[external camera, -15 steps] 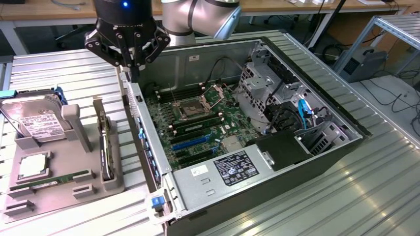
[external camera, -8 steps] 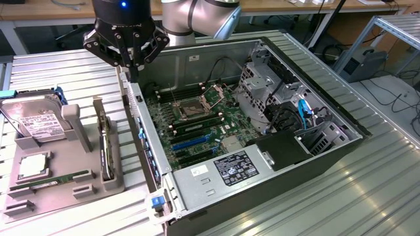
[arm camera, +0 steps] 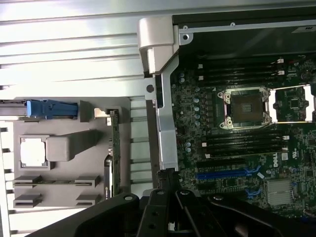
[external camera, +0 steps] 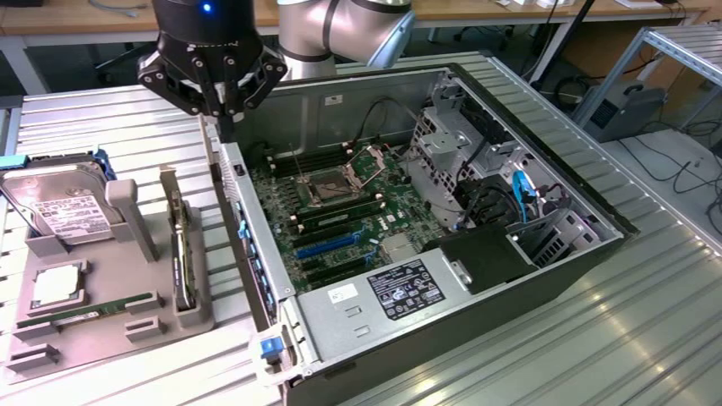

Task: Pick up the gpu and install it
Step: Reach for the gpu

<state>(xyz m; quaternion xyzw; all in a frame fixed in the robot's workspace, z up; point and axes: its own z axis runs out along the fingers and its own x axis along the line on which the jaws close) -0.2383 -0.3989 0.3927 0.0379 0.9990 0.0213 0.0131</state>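
One gpu (external camera: 178, 254) stands on edge, long axis alongside the case (external camera: 338, 315); hand (external camera: 226, 123) clenched, empty.

gripper (external camera: 226, 128): we see its fingers pressed together, pointing down at the edge of the open computer case (external camera: 373, 317).
gpu (external camera: 177, 254): we find it on edge in the grey holder (external camera: 198, 317), below the gripper, apart from it.
motherboard (external camera: 327, 211): below the gripper, toward the exterior view's right.
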